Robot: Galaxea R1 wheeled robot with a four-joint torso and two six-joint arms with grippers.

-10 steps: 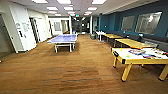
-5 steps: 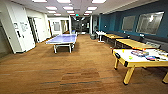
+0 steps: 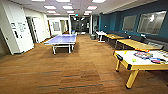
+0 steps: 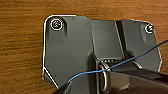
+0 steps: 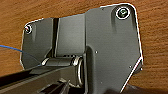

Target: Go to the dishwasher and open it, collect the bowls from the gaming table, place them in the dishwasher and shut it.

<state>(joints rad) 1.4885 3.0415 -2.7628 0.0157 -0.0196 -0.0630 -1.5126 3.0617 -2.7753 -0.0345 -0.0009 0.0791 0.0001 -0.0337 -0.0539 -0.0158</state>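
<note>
None done: no bowl collected, as far as seen.
Gaming bench (image 3: pixel 140 61): white top, yellow legs, right of robot; coloured items on it, bowls unclear.
Dishwasher: not seen.
Fingers: L and R, can't tell; floor (image 4: pixel 22 45) beneath wrists.

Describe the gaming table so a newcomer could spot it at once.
Follow the teal wall along the room's right side toward the camera; past the row of plain yellow-topped tables stands the gaming table. Unlike them, it has a white top, yellow sides and legs, and a black slot in its end.
</note>
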